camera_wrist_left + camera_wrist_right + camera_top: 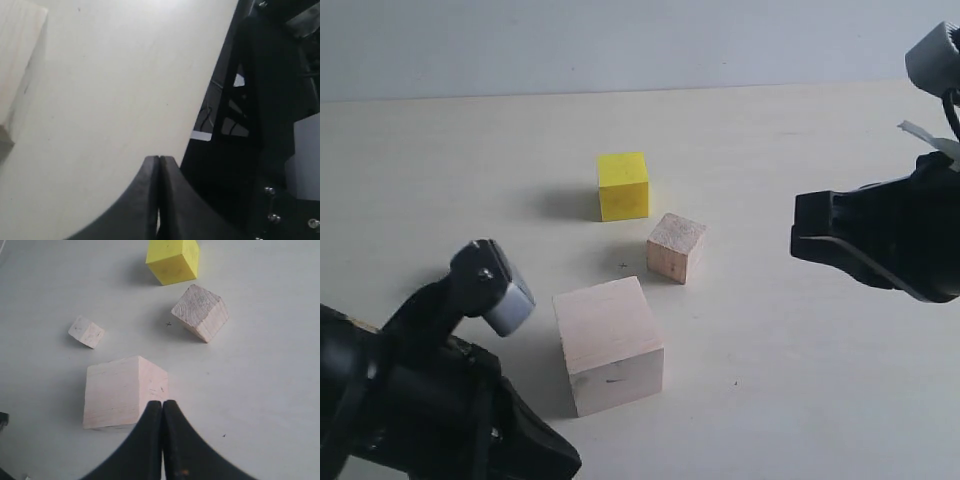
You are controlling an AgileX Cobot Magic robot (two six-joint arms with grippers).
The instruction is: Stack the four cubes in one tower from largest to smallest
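**Tabletop layout.** All four cubes rested directly on the off-white tabletop (pixel 800 380). Each stood apart from the others, and none was stacked.

- The large pale wooden cube (pixel 610 345) served as the reference centre in the exterior view.
- The bright yellow cube (pixel 623 186) stood at 12 o'clock from it, well apart.
- The medium bare-wood cube (pixel 676 247) stood at 1 o'clock, between the large and yellow cubes. It was turned at an angle to both.
- The small bare-wood cube (pixel 86 331) appeared only in the right wrist view. It lay near the large cube and touched no other cube. In the exterior view it was hidden.

**Left end effector** (pixel 159 159). The two black fingers were clenched flat against each other, with nothing between them. The left arm occupied the 8 o'clock position from the large cube, close beside it. One face of that cube showed at the edge of the left wrist view.

**Right end effector** (pixel 162 402). The black fingers were likewise clenched together and grasped nothing. In the exterior view it sat at 2 o'clock from the large cube, well apart from every cube. Its tips pointed toward the group.
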